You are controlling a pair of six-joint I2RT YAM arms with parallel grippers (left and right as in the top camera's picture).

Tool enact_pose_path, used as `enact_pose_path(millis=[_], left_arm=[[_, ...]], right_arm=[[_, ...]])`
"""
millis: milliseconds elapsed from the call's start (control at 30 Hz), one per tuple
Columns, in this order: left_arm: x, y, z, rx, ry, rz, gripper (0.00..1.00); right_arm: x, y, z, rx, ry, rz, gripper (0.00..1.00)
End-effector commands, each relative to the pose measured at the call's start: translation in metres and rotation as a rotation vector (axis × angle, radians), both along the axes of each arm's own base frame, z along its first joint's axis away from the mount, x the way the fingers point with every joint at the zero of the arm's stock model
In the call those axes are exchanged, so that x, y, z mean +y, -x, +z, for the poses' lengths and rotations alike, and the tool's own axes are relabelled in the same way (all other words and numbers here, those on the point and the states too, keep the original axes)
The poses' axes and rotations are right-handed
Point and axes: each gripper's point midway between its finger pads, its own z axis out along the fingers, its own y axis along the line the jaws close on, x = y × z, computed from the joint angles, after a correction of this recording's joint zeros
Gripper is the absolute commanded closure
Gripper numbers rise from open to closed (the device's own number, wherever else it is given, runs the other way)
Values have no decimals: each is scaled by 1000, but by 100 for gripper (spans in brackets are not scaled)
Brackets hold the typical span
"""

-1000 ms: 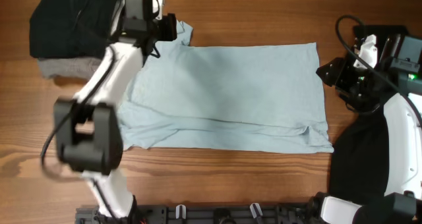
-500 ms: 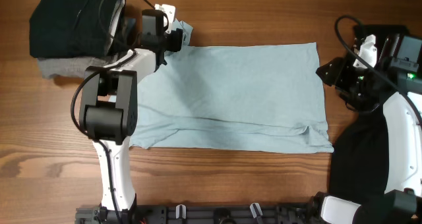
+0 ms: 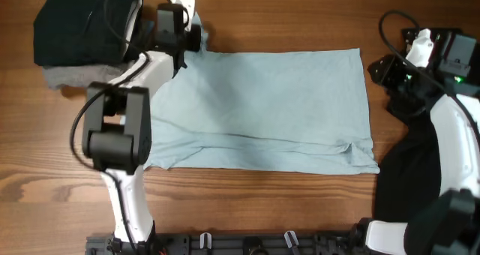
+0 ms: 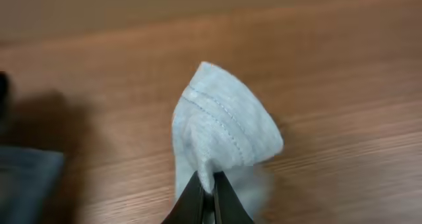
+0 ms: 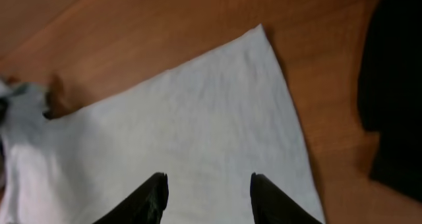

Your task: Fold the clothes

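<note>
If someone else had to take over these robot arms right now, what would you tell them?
Left gripper: shut on a sleeve of the T-shirt, at its far left corner.
Right gripper: open, empty, above the far right corner.
T-shirt: spread flat on the table.
Done: a crease along the near edge, perhaps one fold.
Left: the remaining folds.

Pale-blue T-shirt (image 3: 262, 109) on wooden table (image 3: 300, 15)

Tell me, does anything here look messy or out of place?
Nothing spilled or damaged. The light-blue T-shirt lies mostly flat, but a long crease runs near its robot-side edge, and the left gripper pinches one hemmed corner into a raised peak.
</note>
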Motion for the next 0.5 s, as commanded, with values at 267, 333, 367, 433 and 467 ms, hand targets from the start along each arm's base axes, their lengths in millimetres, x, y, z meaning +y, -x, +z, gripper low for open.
enact_pose_path(millis=[267,333,367,433,467], left_arm=[[10,36,42,99,47,73,96],[10,42,41,124,42,74,96],[11,44,40,133,41,74,96],[12,49,38,156,36,74,96],[12,51,36,168,33,75,96]], right_arm=[[-20,-62,-99,39,85,17,53],[-19,-67,-111,70,113,25,48],[-18,-70,-114,76,127,36,45],[-20,-83,-121,81,161,30,36],[-21,-91,-123,69,174,28,35]])
